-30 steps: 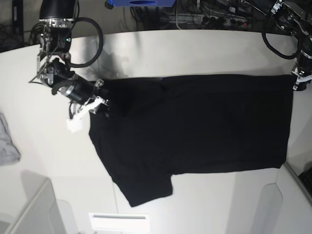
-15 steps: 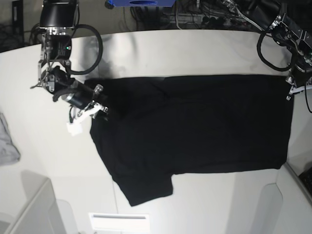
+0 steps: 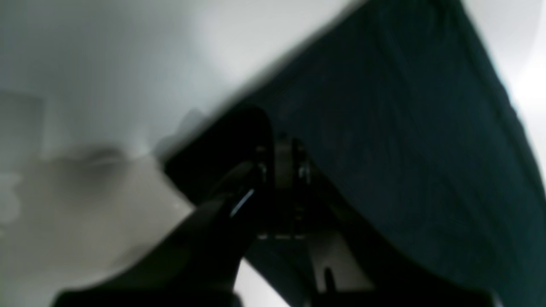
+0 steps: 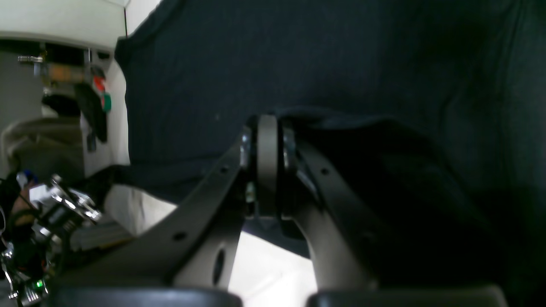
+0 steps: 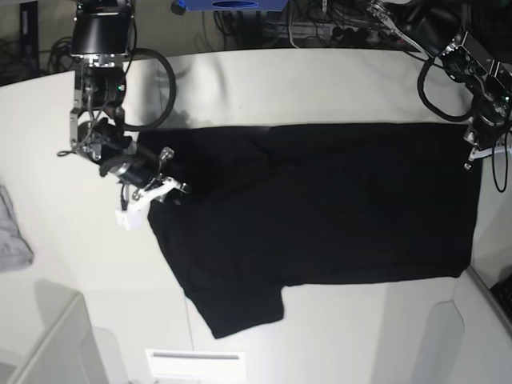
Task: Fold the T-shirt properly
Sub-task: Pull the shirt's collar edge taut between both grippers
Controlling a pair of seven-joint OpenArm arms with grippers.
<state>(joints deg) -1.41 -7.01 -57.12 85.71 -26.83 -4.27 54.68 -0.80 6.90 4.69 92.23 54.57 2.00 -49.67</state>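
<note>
The black T-shirt lies spread flat on the white table, with one sleeve toward the lower left and no print showing. My right gripper is at the shirt's left edge. In the right wrist view the right gripper is shut on a raised fold of the black T-shirt. My left gripper is at the shirt's far right corner. In the blurred left wrist view the left gripper is shut at the edge of the T-shirt, with a bit of cloth bunched up there.
A small grey cloth lies at the table's left edge. A white label sits at the front edge. A blue object and cables lie behind the table. Grey panels stand at the front left and right corners.
My right gripper has moved down and a little right along the shirt's left edge, taking cloth with it. My left gripper has moved inward onto the shirt's right corner.
</note>
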